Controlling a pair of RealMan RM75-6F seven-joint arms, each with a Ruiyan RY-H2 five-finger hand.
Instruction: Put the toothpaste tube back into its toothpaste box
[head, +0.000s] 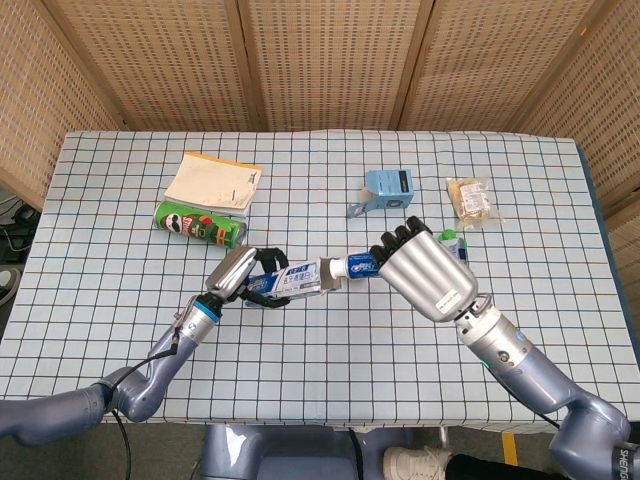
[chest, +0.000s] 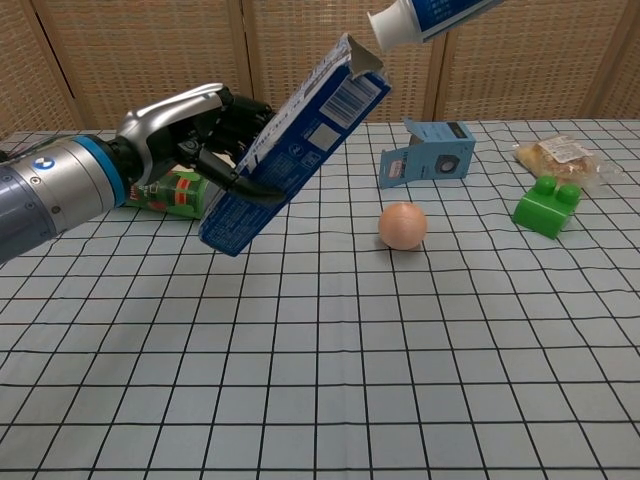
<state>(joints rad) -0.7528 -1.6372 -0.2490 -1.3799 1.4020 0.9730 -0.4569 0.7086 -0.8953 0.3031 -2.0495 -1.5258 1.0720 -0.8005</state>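
Note:
My left hand grips the blue toothpaste box above the table, tilted with its open end up and to the right. My right hand holds the toothpaste tube, white cap pointing left. The cap sits right at the box's open mouth, and the flap hides whether they touch. In the chest view the right hand itself is out of frame; only the tube's cap end shows at the top.
A peach-coloured ball, a small open blue carton, a green block, a snack packet, a green chip can and a booklet lie on the checked tablecloth.

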